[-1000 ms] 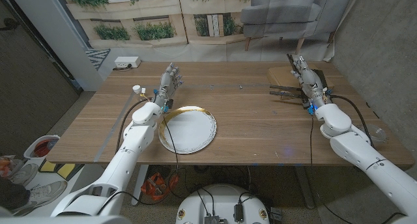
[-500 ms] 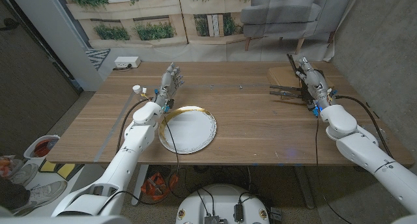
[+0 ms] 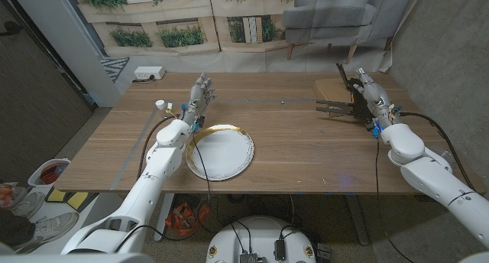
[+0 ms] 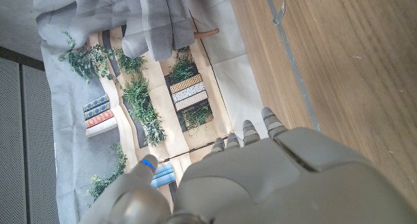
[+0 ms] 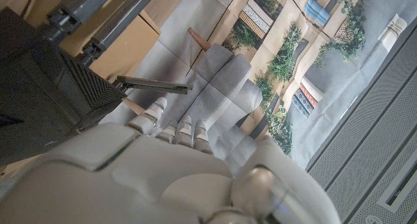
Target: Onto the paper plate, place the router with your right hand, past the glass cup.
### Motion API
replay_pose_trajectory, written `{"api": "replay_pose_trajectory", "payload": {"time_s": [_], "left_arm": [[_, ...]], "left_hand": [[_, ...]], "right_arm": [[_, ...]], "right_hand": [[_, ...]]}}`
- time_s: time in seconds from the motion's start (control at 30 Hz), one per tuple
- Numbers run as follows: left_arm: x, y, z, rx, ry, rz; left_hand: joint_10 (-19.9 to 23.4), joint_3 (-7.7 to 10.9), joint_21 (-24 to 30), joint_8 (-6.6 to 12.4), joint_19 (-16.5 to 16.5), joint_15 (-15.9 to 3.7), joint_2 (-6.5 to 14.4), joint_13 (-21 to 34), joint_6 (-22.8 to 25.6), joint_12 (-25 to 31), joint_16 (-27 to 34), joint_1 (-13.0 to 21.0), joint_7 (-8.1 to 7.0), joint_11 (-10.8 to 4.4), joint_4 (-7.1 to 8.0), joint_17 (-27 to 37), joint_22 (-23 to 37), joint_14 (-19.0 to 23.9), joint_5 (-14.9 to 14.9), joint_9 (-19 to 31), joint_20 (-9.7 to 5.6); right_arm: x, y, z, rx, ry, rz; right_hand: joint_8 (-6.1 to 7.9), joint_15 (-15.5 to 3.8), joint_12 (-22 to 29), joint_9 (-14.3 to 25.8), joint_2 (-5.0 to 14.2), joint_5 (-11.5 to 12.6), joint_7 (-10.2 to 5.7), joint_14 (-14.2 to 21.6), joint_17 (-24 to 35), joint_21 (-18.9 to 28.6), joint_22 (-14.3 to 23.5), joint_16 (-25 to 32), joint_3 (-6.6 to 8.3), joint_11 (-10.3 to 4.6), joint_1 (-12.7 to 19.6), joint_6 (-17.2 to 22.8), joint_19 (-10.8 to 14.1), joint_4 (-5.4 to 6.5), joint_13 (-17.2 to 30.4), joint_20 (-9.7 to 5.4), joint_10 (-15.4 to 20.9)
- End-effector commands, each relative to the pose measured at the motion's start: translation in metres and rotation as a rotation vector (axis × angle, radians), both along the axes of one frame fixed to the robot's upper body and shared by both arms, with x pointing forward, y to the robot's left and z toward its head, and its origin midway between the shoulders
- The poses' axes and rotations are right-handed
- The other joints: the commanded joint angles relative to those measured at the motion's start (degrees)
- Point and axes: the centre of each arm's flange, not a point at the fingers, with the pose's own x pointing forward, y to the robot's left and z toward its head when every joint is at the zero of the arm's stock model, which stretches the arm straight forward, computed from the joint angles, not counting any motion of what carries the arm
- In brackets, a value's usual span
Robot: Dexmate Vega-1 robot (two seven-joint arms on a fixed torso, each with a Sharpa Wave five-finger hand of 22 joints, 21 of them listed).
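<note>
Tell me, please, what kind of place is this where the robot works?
Probably a staged indoor test room, not a real home. A printed backdrop of plants and shelves hangs behind the wooden table, a grey armchair is part of the print, and a white power strip lies on the table.

I'm running this in a staged lab set: printed backdrop (image 3: 191,18) of plants, books and a grey armchair (image 3: 336,14), wooden table (image 3: 290,152), power strip (image 3: 149,73) on the table, grey partition panels.
</note>
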Motion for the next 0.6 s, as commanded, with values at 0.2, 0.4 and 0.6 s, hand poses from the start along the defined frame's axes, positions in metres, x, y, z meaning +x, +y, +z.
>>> {"api": "replay_pose_trajectory", "payload": {"time_s": [0.2,0.4,0.6], "left_arm": [[-0.004,-0.002,-0.001,0.006,0.001,0.002],[-0.007,-0.002,-0.002,0.006,0.001,0.003],[-0.009,-0.003,-0.003,0.008,-0.001,0.004]], "left_hand": [[-12.6,-0.09,-0.2,0.24,-4.8,0.29,6.5,0.2,-7.9,0.3,0.4,0.0,0.08,0.08,-0.09,0.3,0.3,-12.0,0.4,0.2,0.18],[-12.6,-0.1,-0.2,0.23,-4.8,0.35,6.5,0.2,-7.9,0.3,0.4,0.0,0.07,0.09,-0.09,0.3,0.3,-12.1,0.4,0.2,0.16],[-12.6,-0.11,-0.2,0.23,-4.8,0.29,6.5,0.2,-7.9,0.3,0.4,0.0,0.09,0.17,-0.09,0.3,0.3,-12.0,0.5,0.2,0.19]], "right_arm": [[-0.007,-0.017,-0.001,-0.039,0.015,-0.081],[-0.008,-0.023,-0.002,-0.046,0.027,-0.106],[-0.01,-0.031,-0.005,-0.056,0.04,-0.136]], "right_hand": [[0.36,-0.05,0.1,0.2,0.24,-0.1,0.08,0.4,0.1,0.4,0.1,0.3,0.33,-0.03,0.4,0.9,0.6,-0.47,0.2,0.02,0.8],[0.33,-0.05,0.1,0.2,0.25,-0.2,0.05,0.4,0.1,0.4,0.1,0.3,0.38,0.06,0.5,1.0,0.6,-0.57,0.2,0.06,1.0],[0.3,-0.1,0.1,0.2,0.27,-0.2,0.03,0.5,0.1,0.4,0.1,0.3,0.41,-0.05,0.6,1.0,0.7,-0.64,0.2,0.03,0.9]]}}
